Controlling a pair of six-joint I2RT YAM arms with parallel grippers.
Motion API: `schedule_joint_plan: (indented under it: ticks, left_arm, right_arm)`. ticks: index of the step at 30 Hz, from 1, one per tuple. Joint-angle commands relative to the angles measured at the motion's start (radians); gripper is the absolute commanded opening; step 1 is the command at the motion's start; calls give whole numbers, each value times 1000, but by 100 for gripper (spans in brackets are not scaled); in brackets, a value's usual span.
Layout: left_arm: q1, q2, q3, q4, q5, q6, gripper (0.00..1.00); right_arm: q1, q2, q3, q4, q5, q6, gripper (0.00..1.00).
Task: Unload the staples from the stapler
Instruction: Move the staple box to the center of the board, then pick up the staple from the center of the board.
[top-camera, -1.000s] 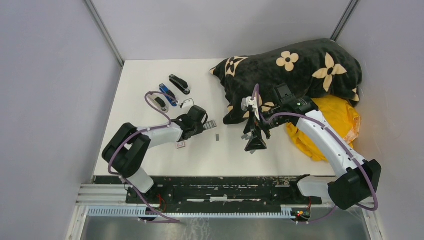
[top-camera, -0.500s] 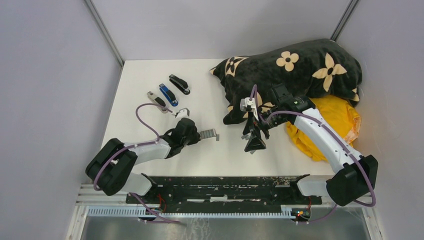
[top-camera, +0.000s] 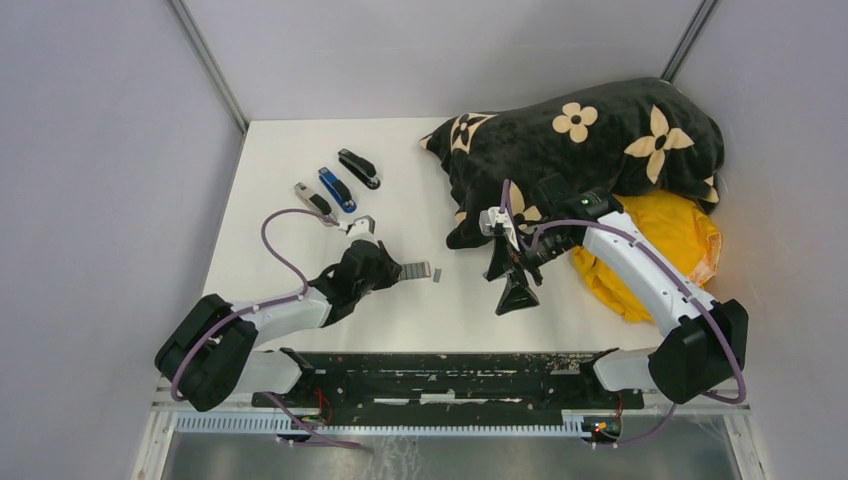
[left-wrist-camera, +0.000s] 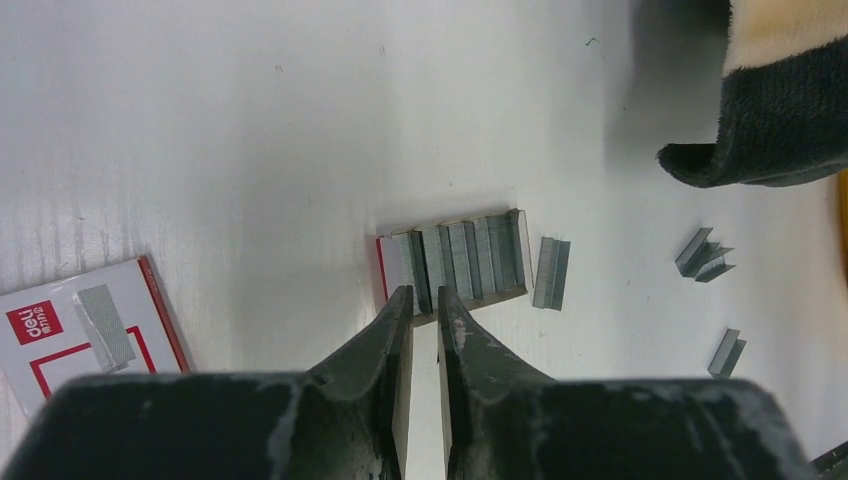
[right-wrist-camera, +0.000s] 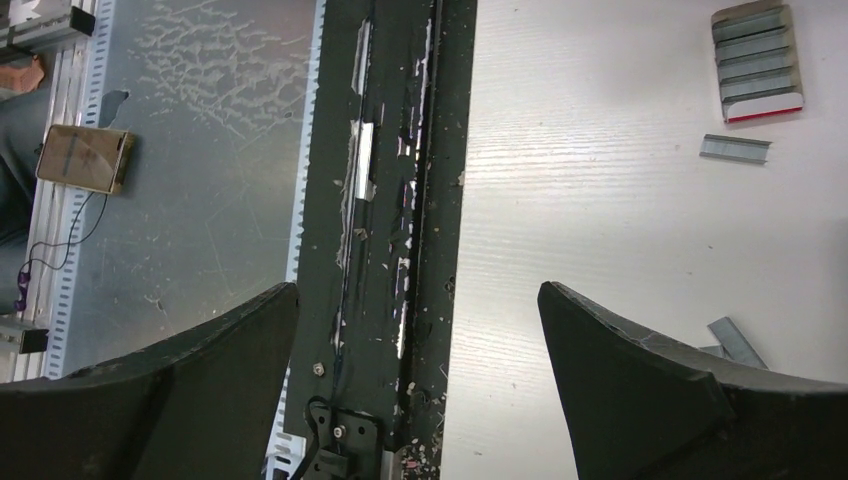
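Now my left gripper (left-wrist-camera: 425, 296) stands a sliver apart, gripping nothing, tips at the staples (left-wrist-camera: 470, 256); my right gripper (right-wrist-camera: 418, 292) gapes wide, empty.

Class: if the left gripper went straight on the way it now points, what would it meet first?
Probably the block of staples directly ahead of the left gripper; whether they already touch is unclear.

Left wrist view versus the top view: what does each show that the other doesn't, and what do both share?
Only the left wrist view: the white-and-red box. Only the top view: three staplers, the yellow cloth, the right gripper. Both: the left gripper, the staple stack with one strip beside it, and the blanket.
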Motion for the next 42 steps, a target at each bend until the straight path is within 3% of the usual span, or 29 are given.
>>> schedule_joint_plan:
  ticks: [1,5,7,11,14,17,21,23,27,33,42]
  left_arm:
    - [4,-14,-7,13,-36,36,22]
    - [4,-111,-32,-9,-33,37,24]
    - [5,-199,-49,7,24,69,35]
    - [4,-337,-72,104,278,132,62]
    - [0,-349,-62,180,404,129,71]
    - [-51,-285,-20,197,409,140,72]
    - [-236,-153,116,30,118,243,72]
    - [-273,-84,173,-55,34,236,72]
    - [-282,-10,191,-97,-45,205,70]
    - [-295,149,350,-245,-116,205,66]
    - [-302,319,526,-364,-151,242,49]
  right_arm:
    - [4,13,43,-72,-44,-103,97]
    - [3,15,44,-76,-38,-110,96]
    - [4,7,45,-73,-33,-108,96]
    - [1,-20,39,-45,-15,-80,96]
    - [-4,-41,34,-22,-4,-56,96]
    - [-22,-64,32,-13,-1,-43,96]
    - [-65,-118,18,23,-8,4,97]
    - [-95,-144,7,55,-24,37,97]
    - [-126,-163,1,78,-40,80,97]
    - [-136,-166,-4,110,-22,124,97]
    - [-135,-138,9,95,-16,132,97]
